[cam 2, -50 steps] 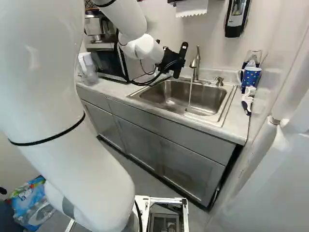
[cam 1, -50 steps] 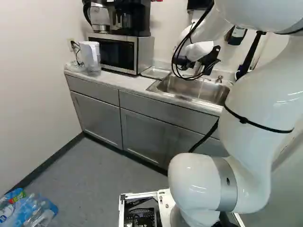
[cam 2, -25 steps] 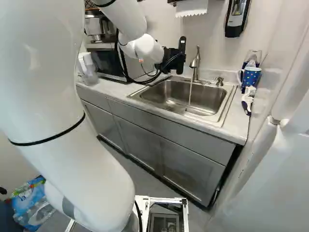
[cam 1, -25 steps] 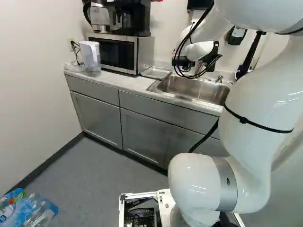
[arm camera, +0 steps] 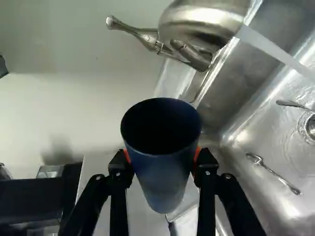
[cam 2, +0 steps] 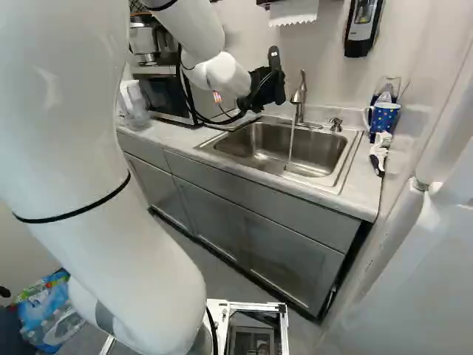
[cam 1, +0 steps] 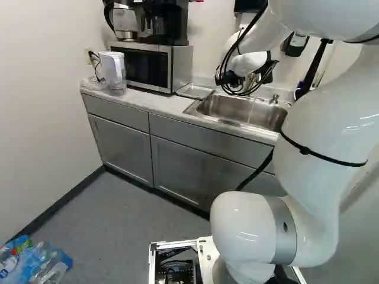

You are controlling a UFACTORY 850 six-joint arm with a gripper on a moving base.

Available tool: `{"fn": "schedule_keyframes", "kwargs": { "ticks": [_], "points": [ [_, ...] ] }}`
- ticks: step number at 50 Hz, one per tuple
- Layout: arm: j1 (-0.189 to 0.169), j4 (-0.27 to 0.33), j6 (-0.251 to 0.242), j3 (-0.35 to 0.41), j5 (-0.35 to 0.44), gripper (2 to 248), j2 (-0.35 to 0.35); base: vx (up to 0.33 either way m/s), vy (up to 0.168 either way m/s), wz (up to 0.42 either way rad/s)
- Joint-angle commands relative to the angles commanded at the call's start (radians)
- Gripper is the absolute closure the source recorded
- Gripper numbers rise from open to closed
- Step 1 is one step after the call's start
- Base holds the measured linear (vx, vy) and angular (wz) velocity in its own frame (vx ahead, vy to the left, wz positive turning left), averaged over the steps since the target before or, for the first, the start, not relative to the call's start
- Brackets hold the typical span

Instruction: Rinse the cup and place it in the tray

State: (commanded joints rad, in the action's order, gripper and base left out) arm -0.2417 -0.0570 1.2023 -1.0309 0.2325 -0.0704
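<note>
Hand (cam 2: 267, 87) closed on the dark blue cup (arm camera: 165, 179), orange pads (arm camera: 198, 154) on both sides, mouth toward wrist cam. Cup's up near the faucet (cam 2: 298, 97), out of the stream. Water running into sink (cam 2: 336, 159), utensils (arm camera: 275, 175) in it. Metal tray (cam 1: 194, 91) on worktop (cam 1: 155, 104) between microwave (cam 1: 145, 66) and sink.
</note>
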Motion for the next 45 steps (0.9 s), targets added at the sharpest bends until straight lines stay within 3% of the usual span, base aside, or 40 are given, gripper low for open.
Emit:
{"fn": "schedule_keyframes", "kwargs": {
  "ticks": [45],
  "points": [
    [0.000,0.000,-0.473,0.000,0.000,124,0.000,0.000,0.000,0.000]
  ]
}}
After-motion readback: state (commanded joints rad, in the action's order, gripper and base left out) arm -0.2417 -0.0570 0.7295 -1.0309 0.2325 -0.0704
